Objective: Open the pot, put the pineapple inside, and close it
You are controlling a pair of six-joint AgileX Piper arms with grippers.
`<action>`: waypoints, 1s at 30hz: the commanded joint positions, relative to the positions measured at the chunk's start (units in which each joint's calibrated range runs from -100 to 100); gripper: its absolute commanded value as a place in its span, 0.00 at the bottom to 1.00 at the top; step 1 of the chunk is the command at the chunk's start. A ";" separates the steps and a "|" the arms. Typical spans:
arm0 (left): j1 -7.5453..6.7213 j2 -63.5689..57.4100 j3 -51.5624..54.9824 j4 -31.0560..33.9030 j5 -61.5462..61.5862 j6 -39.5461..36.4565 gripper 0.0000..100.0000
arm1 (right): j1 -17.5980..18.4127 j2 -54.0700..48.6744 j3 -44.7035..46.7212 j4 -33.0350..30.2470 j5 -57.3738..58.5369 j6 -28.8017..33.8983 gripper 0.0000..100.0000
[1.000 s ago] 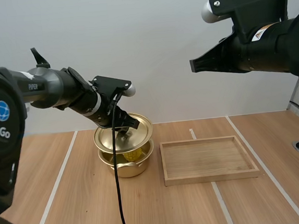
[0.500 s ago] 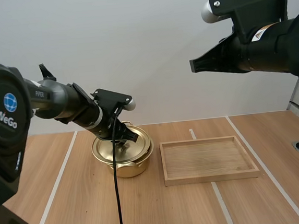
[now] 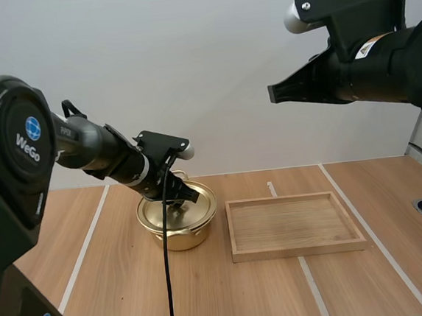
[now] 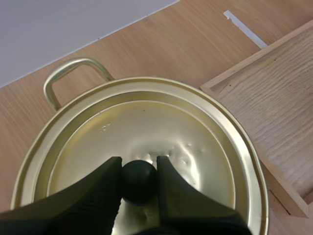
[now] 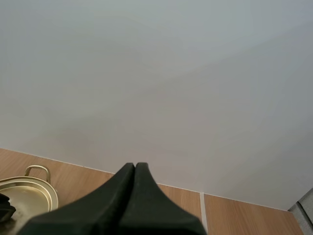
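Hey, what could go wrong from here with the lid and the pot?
The left gripper pinches the black knob of the lid; lifting away before it opens may pull the lid off the pot.
Whether the lid sits evenly is hard to tell; released crooked, it may slip.
The wooden tray lies beside the pot; a sideways tug could knock them together.
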State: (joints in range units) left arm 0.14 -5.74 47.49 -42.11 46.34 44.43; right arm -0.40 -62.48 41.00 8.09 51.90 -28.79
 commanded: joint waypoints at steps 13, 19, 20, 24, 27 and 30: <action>-0.13 0.85 0.75 -0.76 0.80 1.20 0.00 | -0.24 -0.75 -0.54 0.22 -0.40 0.11 0.00; -0.13 0.85 0.75 0.00 2.18 1.02 0.26 | -0.24 -0.75 -0.54 0.22 -0.40 0.11 0.00; -0.13 0.85 0.75 0.00 2.72 1.02 0.45 | -0.24 -0.75 -0.54 0.22 -0.40 0.11 0.00; -0.13 0.85 0.75 -0.67 1.60 -0.16 1.00 | -0.24 -0.75 -0.54 0.19 -0.23 0.11 0.00; -0.13 0.73 0.75 0.81 1.03 -0.73 1.00 | -0.24 -0.75 -0.54 0.19 0.22 0.11 0.00; -0.13 0.73 0.75 0.79 2.42 -0.74 1.00 | -0.24 -0.75 -0.54 0.19 0.22 0.11 0.00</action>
State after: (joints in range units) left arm 0.14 -5.21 47.94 -41.57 47.70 44.29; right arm -0.40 -62.48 41.00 8.09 52.03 -28.79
